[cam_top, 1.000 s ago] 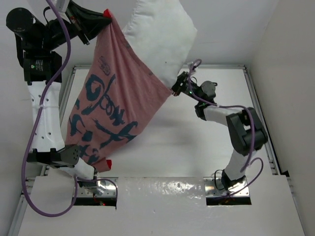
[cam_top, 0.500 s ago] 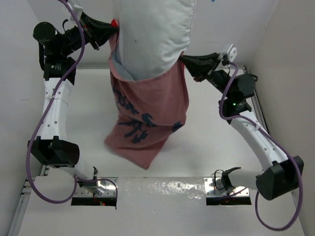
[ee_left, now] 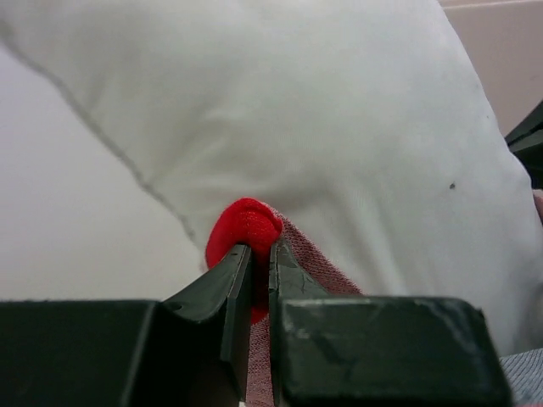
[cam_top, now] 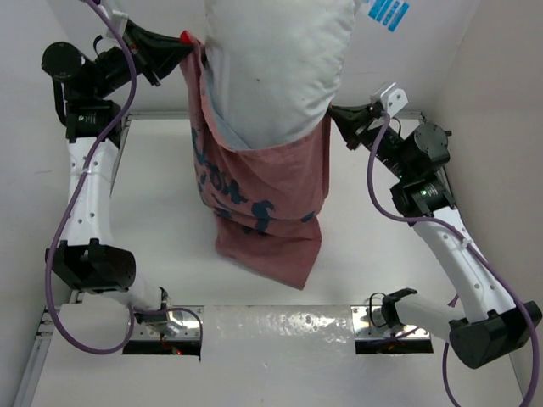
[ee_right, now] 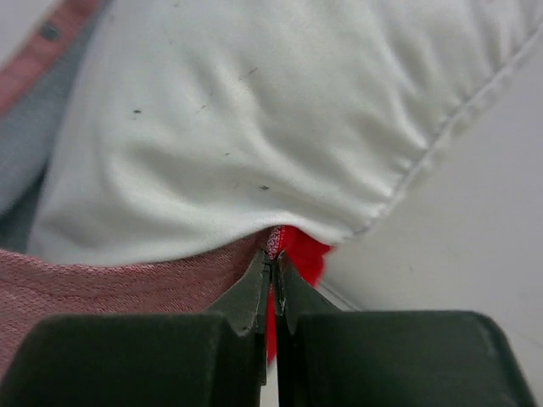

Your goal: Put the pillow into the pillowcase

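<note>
The pillowcase [cam_top: 267, 199] hangs in the air, its dusky pink outside with dark lettering facing out. My left gripper [cam_top: 182, 44] is shut on its red left corner [ee_left: 246, 233], and my right gripper [cam_top: 333, 113] is shut on its red right corner [ee_right: 293, 246]. The white pillow [cam_top: 276, 64] stands upright in the mouth, its lower part inside and its upper part sticking out past the top of the top external view. A blue tag [cam_top: 389, 11] shows at its upper right edge. The pillow [ee_left: 322, 127] fills the left wrist view, and the pillow [ee_right: 254, 110] fills the right wrist view too.
The white table [cam_top: 170, 212] lies beneath, with metal rails along its left side [cam_top: 119, 161] and right side [cam_top: 437, 153]. White walls close in on both sides. The two arm bases [cam_top: 170, 322] [cam_top: 390, 318] sit at the near edge.
My right gripper has lifted and spread the pillowcase's mouth. The pillowcase swung from slanting left to hanging upright, and the pillow has sunk partway into it.
</note>
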`<action>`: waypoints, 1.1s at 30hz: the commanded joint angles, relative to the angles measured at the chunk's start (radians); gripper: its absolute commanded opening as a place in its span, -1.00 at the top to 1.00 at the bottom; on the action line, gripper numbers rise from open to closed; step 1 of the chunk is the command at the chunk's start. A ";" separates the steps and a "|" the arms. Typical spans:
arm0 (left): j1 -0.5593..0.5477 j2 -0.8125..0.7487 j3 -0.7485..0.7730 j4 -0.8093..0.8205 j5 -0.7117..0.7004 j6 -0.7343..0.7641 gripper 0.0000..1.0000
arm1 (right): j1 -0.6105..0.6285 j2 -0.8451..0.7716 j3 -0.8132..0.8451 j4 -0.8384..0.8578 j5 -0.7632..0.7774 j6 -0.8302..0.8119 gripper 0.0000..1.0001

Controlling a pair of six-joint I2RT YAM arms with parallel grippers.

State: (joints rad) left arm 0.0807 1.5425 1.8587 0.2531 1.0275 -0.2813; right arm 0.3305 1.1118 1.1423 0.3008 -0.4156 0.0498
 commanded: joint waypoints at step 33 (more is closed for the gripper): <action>0.140 0.059 0.620 -0.237 -0.014 0.198 1.00 | -0.001 -0.133 0.332 -0.103 0.316 -0.150 1.00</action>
State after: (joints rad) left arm 0.2016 1.6024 2.2276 0.0093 1.0992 -0.1516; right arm 0.3336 1.0492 1.3945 0.1070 -0.1066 -0.1055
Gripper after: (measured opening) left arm 0.066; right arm 0.002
